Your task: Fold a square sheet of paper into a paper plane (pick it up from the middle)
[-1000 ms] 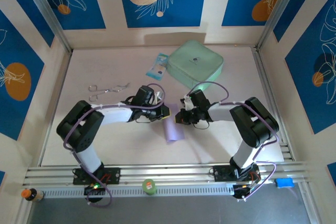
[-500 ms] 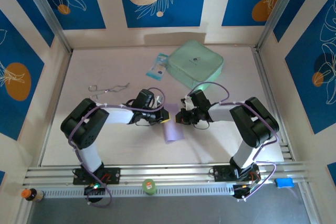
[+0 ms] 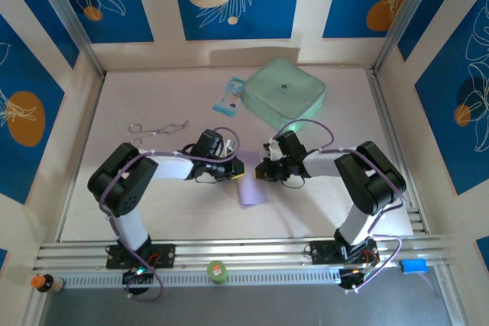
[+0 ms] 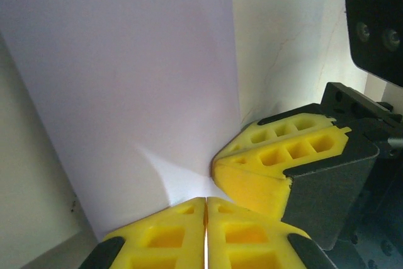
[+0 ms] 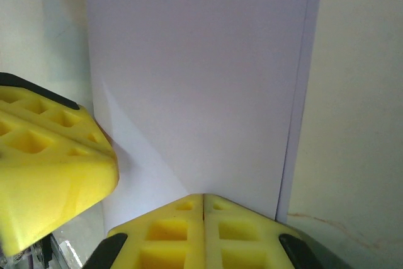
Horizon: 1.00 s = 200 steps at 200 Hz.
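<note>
Fingers (image 4: 165, 239) on your left gripper (image 3: 240, 169) and right gripper (image 3: 262, 172) are clenched, touching the side edges of the paper sheet (image 3: 252, 192); the left one moved closer since earlier.

My square sheet of paper (image 4: 126, 80) thin matt lavender, smooth, soft sheen at the crease, my left gripper (image 4: 206, 209) and right gripper (image 5: 203, 203) — moulded yellow plastic, faintly glossy, pocketed, black plastic behind, table (image 5: 352, 155) matt cream, lightly scuffed, rails (image 3: 244, 250) brushed metal.

Pale lavender paper (image 3: 253, 192), bright yellow jaws, a mint-green case (image 3: 286, 91), and blue wall panels (image 3: 267, 5) with white leaves and orange blobs.
</note>
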Each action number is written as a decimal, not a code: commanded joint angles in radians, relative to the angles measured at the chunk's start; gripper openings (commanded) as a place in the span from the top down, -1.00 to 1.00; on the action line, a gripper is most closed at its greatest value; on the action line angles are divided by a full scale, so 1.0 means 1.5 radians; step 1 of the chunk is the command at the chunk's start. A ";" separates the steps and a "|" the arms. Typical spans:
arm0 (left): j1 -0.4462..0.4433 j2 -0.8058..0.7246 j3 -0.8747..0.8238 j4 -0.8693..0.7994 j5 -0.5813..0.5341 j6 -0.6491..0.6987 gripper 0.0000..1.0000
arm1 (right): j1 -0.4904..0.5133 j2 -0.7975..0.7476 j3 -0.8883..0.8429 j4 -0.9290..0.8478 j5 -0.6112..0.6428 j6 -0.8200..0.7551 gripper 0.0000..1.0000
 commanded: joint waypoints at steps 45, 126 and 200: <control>0.008 0.030 -0.018 -0.041 -0.021 0.037 0.88 | -0.005 0.016 -0.024 -0.053 0.033 0.005 1.00; 0.010 0.020 -0.014 -0.073 -0.035 0.060 0.86 | -0.004 0.010 -0.036 -0.055 0.044 0.008 1.00; 0.030 0.034 0.057 -0.095 -0.005 0.083 0.81 | -0.004 0.011 -0.037 -0.051 0.046 0.010 1.00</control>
